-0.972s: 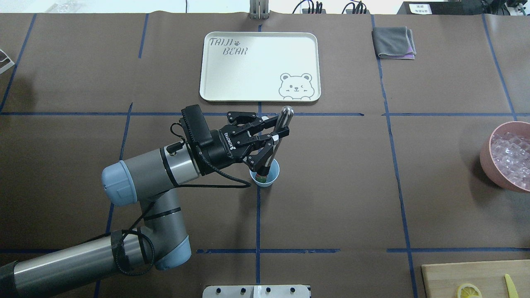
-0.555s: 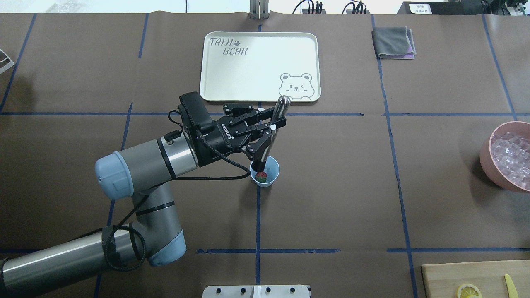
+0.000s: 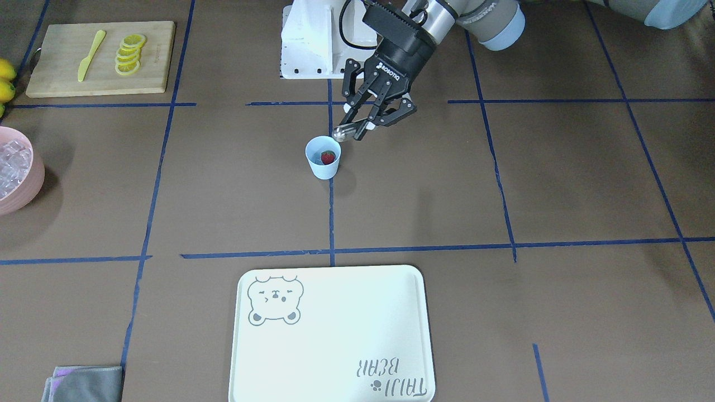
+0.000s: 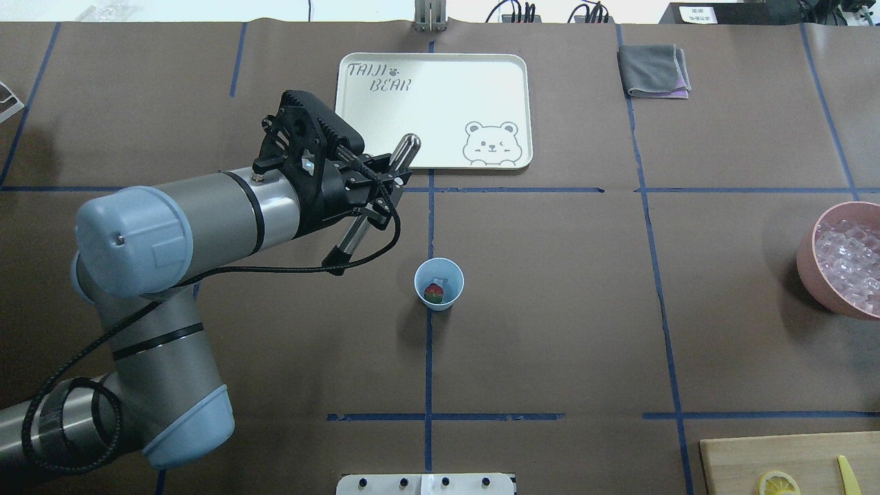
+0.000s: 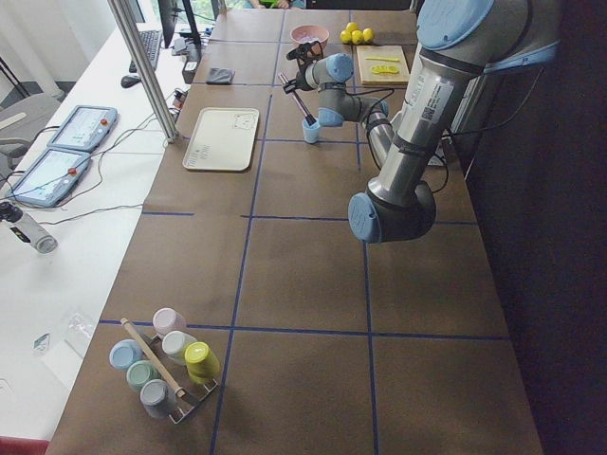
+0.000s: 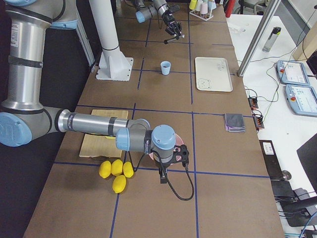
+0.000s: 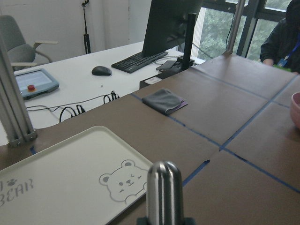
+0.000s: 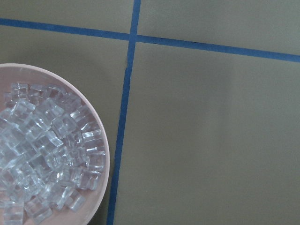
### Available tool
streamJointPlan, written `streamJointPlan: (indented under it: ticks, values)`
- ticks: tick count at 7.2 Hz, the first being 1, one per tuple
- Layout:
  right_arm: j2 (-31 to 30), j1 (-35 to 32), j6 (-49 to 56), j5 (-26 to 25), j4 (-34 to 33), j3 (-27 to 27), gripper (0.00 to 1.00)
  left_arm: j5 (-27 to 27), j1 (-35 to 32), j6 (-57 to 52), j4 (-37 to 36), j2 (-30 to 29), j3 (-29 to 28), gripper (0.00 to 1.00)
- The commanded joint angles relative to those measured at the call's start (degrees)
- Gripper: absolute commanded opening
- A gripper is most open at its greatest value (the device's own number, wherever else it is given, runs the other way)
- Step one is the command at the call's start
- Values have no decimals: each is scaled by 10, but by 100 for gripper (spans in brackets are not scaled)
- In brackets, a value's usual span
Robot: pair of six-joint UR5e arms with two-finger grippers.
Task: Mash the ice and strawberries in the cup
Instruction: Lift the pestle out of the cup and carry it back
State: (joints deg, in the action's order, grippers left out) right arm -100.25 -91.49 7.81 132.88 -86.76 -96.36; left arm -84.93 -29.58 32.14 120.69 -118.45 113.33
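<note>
I had left tool (image 4: 379, 185) clenched on slanted steel muddler (image 4: 356, 232); cup (image 4: 458, 291), strawberry (image 4: 433, 293) inside, lay rightward, nearer robot.

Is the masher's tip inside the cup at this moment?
No, the left hand holds the masher off to the side of the cup.

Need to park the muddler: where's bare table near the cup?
Widest bare patch: brown paper between the small light blue plastic cup and the pink plastic bowl. The cream bear-print tray is bare too. Crowded: robot-left of the cup, where the left hand holds the steel muddler, cable trailing.
</note>
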Motion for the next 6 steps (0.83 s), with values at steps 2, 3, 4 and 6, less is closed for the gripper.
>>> streamJointPlan:
  ticks: [2, 3, 4, 6]
  values:
    - [1, 0, -1, 1, 0, -1, 100, -171, -97, -48, -384, 8, 82, 0]
    - [1, 0, 0, 2, 1, -1, 100, -197, -123, -103, -466, 25, 109, 0]
    - [1, 0, 1, 2, 1, -1, 100, -204, -143, -106, -531, 29, 113, 0]
    - [1, 0, 4, 2, 1, -1, 100, -206, -203, -99, -563, 85, 109, 0]
